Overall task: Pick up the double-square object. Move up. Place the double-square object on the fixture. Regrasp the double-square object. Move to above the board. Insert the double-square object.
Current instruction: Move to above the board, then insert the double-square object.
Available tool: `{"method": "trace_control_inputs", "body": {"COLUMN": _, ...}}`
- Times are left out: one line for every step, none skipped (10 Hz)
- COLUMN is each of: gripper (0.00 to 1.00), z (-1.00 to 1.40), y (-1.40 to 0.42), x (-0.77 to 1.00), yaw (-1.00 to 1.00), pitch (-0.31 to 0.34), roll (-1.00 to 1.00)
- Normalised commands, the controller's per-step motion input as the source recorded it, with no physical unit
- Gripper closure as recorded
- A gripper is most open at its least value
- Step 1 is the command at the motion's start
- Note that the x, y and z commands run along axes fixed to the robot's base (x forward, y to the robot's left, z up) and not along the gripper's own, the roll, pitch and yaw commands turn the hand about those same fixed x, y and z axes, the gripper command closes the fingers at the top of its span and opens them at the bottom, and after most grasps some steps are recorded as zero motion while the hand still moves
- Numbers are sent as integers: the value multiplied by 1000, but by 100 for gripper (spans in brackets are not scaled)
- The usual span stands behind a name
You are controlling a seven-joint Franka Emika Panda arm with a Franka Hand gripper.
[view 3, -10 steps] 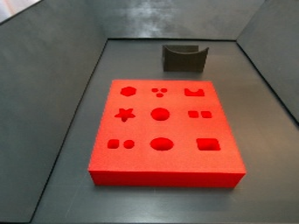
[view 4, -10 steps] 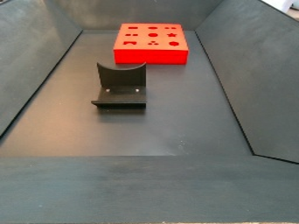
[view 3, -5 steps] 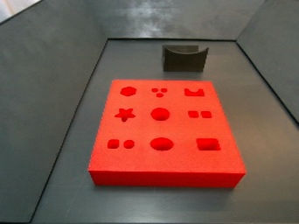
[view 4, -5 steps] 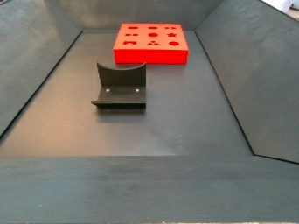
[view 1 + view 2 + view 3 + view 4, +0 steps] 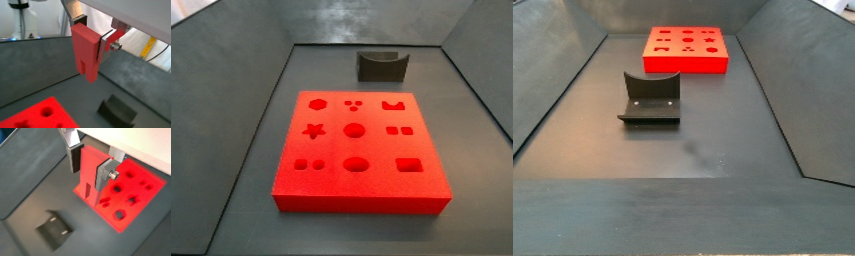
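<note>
In both wrist views my gripper is shut on the double-square object, a red oblong block hanging lengthwise below the fingers, high above the floor. The board, a flat red slab with cut-out holes, lies below and past the held block. The fixture, a dark notched holder, stands on the floor apart from the board. Both side views show the board and the fixture, but neither the gripper nor the block.
Sloped dark grey walls enclose the floor on all sides. The fixture stands between the board and one end wall.
</note>
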Motion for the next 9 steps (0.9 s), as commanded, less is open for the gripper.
{"method": "trace_control_inputs", "body": {"gripper": 100, "z": 25, "y": -577, "x": -568, "yaw": -81, "pitch": -117, "roll": -1000}}
{"method": "trace_control_inputs", "body": {"gripper": 100, "z": 16, "y": -264, "x": -333, "yaw": -83, "pitch": -122, "roll": -1000}}
{"method": "trace_control_inputs", "body": {"gripper": 100, "z": 2, "y": -161, "x": -243, "yaw": -86, "pitch": -121, "roll": -1000}}
{"method": "trace_control_inputs", "body": {"gripper": 100, "z": 4, "y": -62, "x": -151, "yaw": -66, "pitch": -106, "roll": -853}}
{"method": "trace_control_inputs", "body": {"gripper": 100, "z": 1, "y": -22, "x": -106, "yaw": -37, "pitch": -85, "roll": -566}}
{"method": "trace_control_inputs", "body": {"gripper": 100, "z": -1, "y": -4, "x": -80, "yaw": -27, "pitch": -69, "roll": -394}}
{"method": "trace_control_inputs", "body": {"gripper": 100, "z": 1, "y": 5, "x": -61, "yaw": -21, "pitch": -53, "roll": -270}}
{"method": "trace_control_inputs", "body": {"gripper": 100, "z": -26, "y": -14, "x": 14, "yaw": 0, "pitch": 0, "roll": 0}}
{"method": "trace_control_inputs", "body": {"gripper": 100, "z": -169, "y": -77, "x": 186, "yaw": -74, "pitch": 0, "roll": 0}}
